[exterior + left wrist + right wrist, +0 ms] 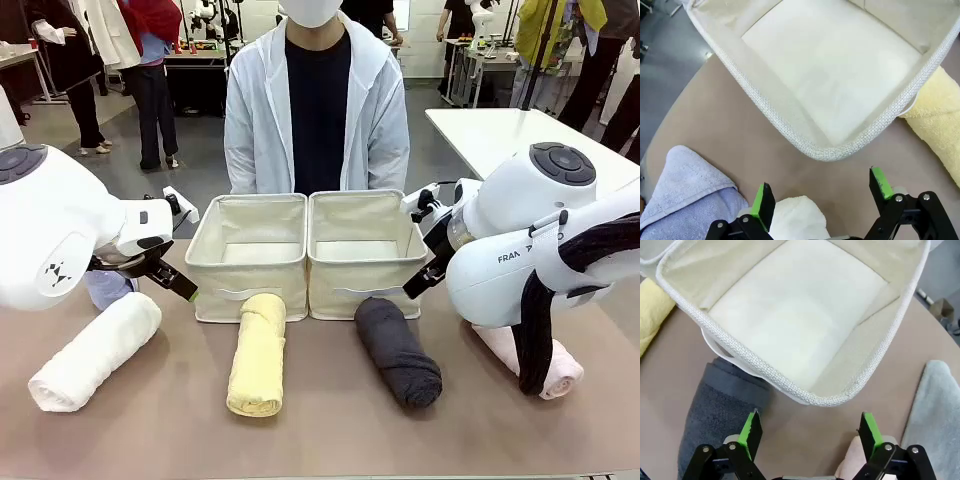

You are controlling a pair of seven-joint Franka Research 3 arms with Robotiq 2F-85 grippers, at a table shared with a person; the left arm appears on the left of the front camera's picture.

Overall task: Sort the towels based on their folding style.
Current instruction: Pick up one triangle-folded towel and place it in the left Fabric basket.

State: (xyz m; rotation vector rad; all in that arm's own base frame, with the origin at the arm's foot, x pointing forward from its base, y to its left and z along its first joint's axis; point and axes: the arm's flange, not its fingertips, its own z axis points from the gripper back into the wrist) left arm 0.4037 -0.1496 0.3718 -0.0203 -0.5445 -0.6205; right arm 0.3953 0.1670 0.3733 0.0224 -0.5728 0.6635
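Hanging before the bins (246, 199), both jaws gape empty; wrist views reveal blue towel (685, 187), grey-green towel (938, 410).

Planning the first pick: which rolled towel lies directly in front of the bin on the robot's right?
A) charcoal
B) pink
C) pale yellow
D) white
A: the charcoal roll lies with one end at the front wall of the right bin.
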